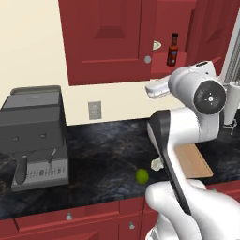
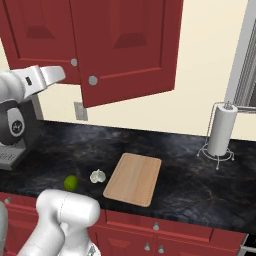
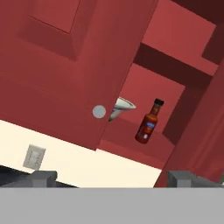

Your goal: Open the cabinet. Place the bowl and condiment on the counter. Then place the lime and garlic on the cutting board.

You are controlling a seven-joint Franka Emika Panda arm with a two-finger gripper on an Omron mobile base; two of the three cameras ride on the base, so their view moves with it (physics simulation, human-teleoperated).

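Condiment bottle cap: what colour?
Black, above reddish-brown sauce; the condiment bottle shows best in the hand view, on the cabinet shelf.

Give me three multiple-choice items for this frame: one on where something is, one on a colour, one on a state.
1. Where does the lime lie?
A. on the cutting board
B. on the counter, left of the garlic as the right base view shows it
C. on the cabinet shelf

2. What colour is the condiment's cap?
A. black
B. white
C. green

3. How does the cabinet stand?
A. both doors shut
B. right door swung open, left door shut
C. both doors removed

Answers:
1. B: the lime rests on the counter beside the garlic, and both are off the cutting board.
2. A: the condiment has a black cap over reddish sauce.
3. B: the cabinet shows its shelf with the condiment and the bowl past the shut left door.
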